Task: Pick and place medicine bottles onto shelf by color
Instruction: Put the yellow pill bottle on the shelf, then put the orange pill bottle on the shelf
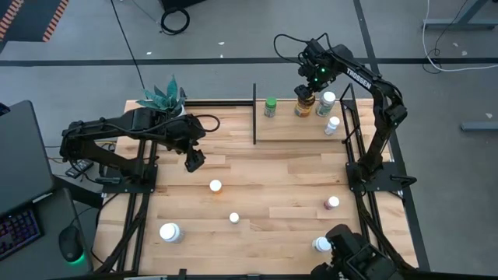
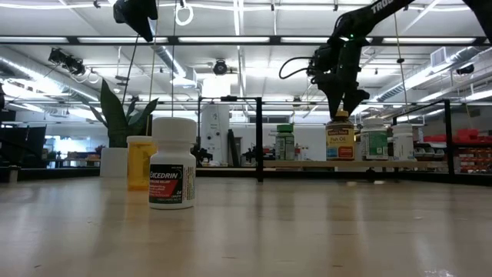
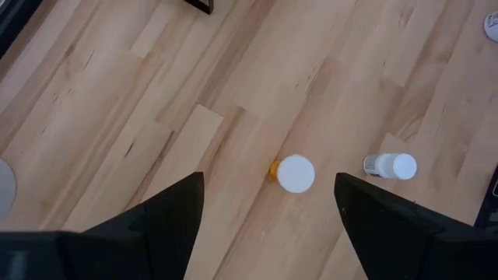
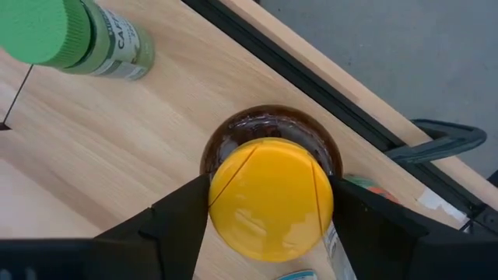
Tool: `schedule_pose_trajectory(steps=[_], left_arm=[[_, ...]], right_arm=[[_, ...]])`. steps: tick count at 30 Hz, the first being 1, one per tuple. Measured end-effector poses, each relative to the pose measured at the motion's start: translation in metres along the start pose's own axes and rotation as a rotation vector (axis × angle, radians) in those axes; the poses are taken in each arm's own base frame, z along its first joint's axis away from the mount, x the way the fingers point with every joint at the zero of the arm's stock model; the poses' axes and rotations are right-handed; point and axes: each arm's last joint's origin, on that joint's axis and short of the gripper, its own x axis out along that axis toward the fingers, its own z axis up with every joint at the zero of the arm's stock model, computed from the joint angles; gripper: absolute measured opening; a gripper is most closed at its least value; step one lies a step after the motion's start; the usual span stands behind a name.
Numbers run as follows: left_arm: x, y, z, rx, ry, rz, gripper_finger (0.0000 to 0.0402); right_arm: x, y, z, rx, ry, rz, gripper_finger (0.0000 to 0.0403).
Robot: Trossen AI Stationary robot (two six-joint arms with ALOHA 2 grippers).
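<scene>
Right gripper (image 4: 268,214) is sitting over the light-wood, black-framed shelf (image 1: 288,128), its fingers straddling the yellow cap of the amber round bottle (image 4: 270,194) and lying close to the cap's sides; contact cannot be confirmed. That bottle is standing upright on the shelf, between the green-capped bottle (image 1: 270,106) and a white-capped bottle (image 1: 327,102). Left gripper (image 3: 268,206) is hovering with fingers wide apart and empty over the wooden tabletop (image 1: 264,179), above a white-capped orange bottle (image 3: 293,173).

Yellow-capped bottle (image 4: 268,198) between jaws, on shelf (image 4: 140,140)
</scene>
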Motion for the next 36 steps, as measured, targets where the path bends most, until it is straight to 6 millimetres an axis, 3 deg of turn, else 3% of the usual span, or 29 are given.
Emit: schedule_pose_trajectory(steps=[9, 21, 29, 36], left_arm=[[0.0, 0.0, 0.0, 0.013, 0.001, 0.0, 0.0293], [0.0, -0.005, -0.002, 0.131, 0.008, -0.038, 0.0293], [0.008, -0.006, 0.001, 0.21, 0.03, -0.029, 0.0293], [0.046, -0.009, -0.008, 0.296, 0.162, 0.008, 0.0293]], right_arm=[[-0.004, 0.0, -0.005, 0.009, 0.05, 0.0, 0.0312], [-0.052, 0.016, -0.005, 0.039, 0.036, 0.0, 0.0334], [-0.08, 0.073, -0.012, -0.028, -0.016, 0.007, 0.033], [-0.08, 0.144, -0.036, -0.09, 0.015, 0.081, 0.0329]])
